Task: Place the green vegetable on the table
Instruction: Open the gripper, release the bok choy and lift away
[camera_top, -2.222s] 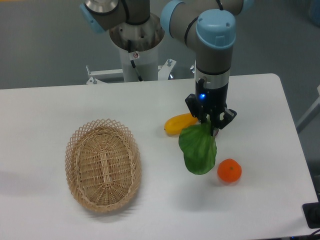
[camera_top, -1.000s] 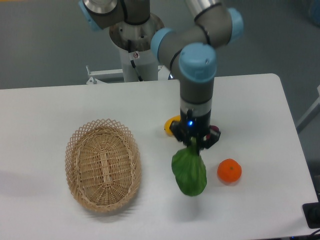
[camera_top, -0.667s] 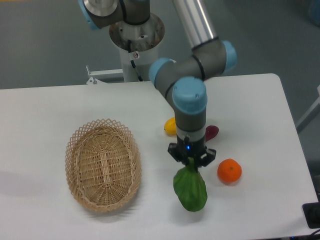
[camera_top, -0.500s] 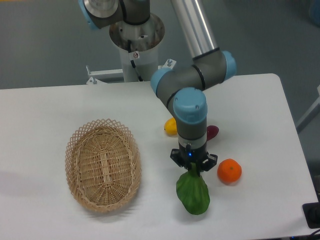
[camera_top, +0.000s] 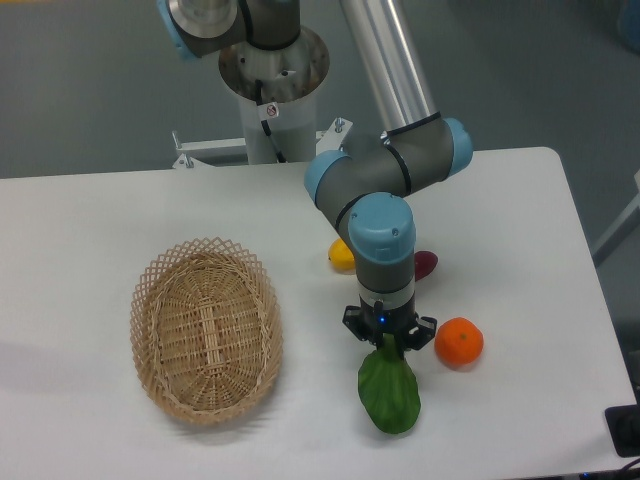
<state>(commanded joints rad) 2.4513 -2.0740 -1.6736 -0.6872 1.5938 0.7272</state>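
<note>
Now your black two-finger gripper (camera_top: 388, 345) is clamped on the stem of the flat glossy green leafy vegetable (camera_top: 389, 394), its leaf low against the white table (camera_top: 500, 200), between wicker basket (camera_top: 205, 330) and orange (camera_top: 459, 341), presumably for release.

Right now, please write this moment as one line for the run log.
gripper: shut on green vegetable | leaf low over table, contact unclear | orange at its right | basket at its left

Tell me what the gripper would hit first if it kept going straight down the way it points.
The gripper points down at the table and is shut on the green vegetable, which hangs below it. That leaf would likely press onto the table first, though the gap is unclear.
</note>
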